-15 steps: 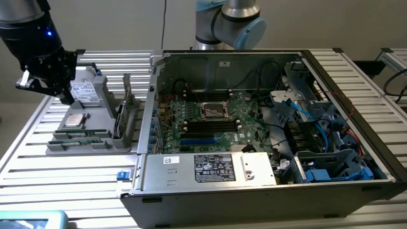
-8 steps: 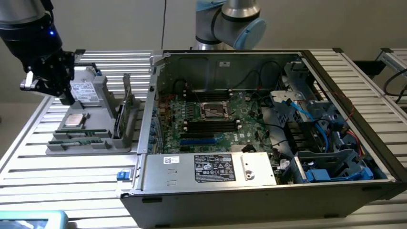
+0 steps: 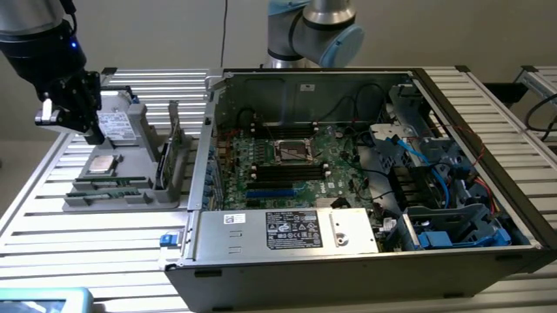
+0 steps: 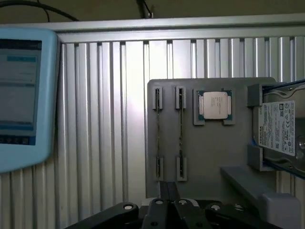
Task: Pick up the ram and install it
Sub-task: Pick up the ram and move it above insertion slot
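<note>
The pick-up step is judged to be in hand, with nothing grasped yet. At the exterior view's left, the gripper [image 3: 93, 137] is seen hanging above the far end of a grey tray [image 3: 139, 199], over the drive [image 3: 113, 124] and touching nothing. Its pincer is judged from the wrist view to be pressed together and empty, as the closed fingertips are shown there, at the bottom edge. The ram [image 3: 106, 193] is found at the near end of the tray, past the CPU [image 3: 103, 163]. Two thin green sticks are held there on edge, side by side in their clips, and which of the two is meant cannot be told. In the wrist view both sticks are seen just ahead of the fingertips, with the gripper lined up roughly between them. Further to the exterior view's right, the open case [image 3: 348, 287] is laid on its side with the motherboard [image 3: 301, 163] exposed. The black slots [image 3: 287, 173] are set beside the socket, well apart from the tray. For a grasp, the pincer would have to be spread, shifted over one stick and squared across its thin upper edge. It would then have to be lowered straight, so that the neighbouring stick and the clips are not struck.
</note>
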